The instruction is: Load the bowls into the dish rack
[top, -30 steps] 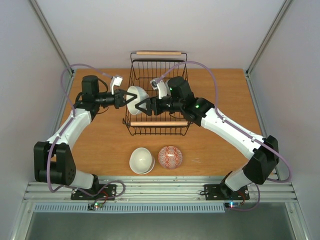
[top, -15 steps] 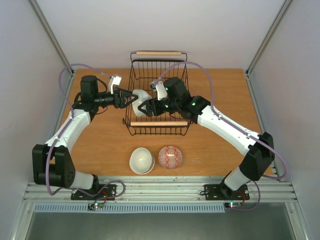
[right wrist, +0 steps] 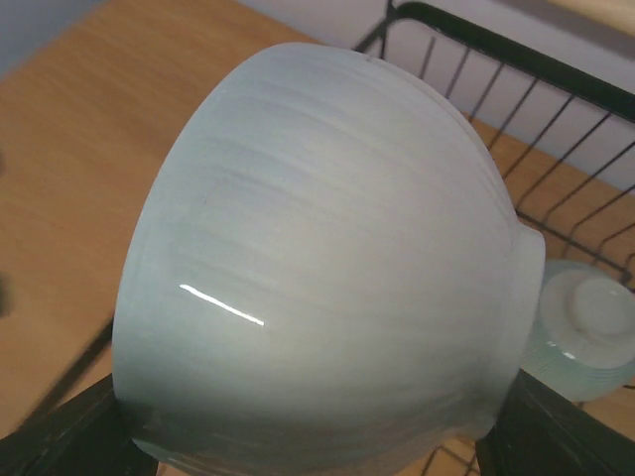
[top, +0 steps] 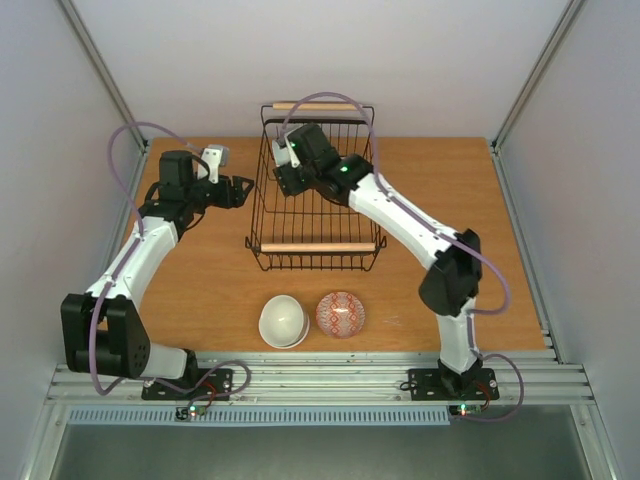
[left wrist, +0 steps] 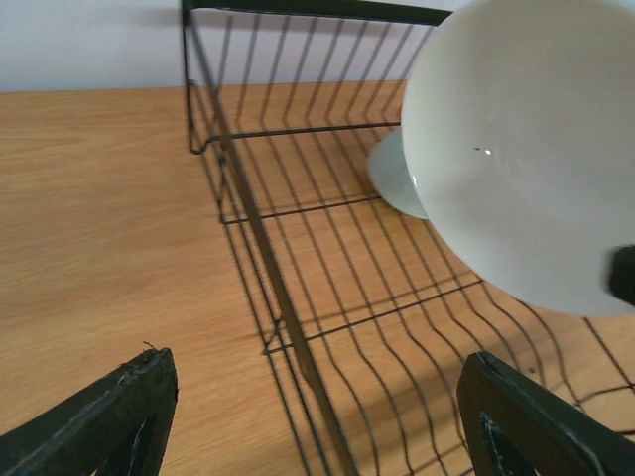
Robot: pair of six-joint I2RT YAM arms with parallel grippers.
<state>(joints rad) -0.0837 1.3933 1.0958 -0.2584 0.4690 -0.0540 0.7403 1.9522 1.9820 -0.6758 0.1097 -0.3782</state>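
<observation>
My right gripper (right wrist: 310, 451) is shut on a pale green-white bowl (right wrist: 327, 268) that fills its wrist view, foot pointing right. In the top view this gripper (top: 284, 176) is over the far left part of the black wire dish rack (top: 366, 215), and the arm hides the bowl. The left wrist view shows that bowl (left wrist: 526, 149) hanging over the rack. A second pale green bowl (left wrist: 395, 183) lies upside down on the rack floor. My left gripper (top: 238, 190) stands open and empty just left of the rack. A cream-white bowl (top: 283, 320) and a red-patterned bowl (top: 341, 314) sit on the table.
The rack has wooden bar handles at its far end (top: 318, 105) and near end (top: 318, 247). Its left wire wall (left wrist: 260, 258) runs between my left fingers (left wrist: 109, 426). Grey side walls close in the wooden table (top: 190, 290).
The left gripper has opened, let go of the pale bowl and drawn back left. The right gripper has carried that bowl from the rack's middle to its far left part.
</observation>
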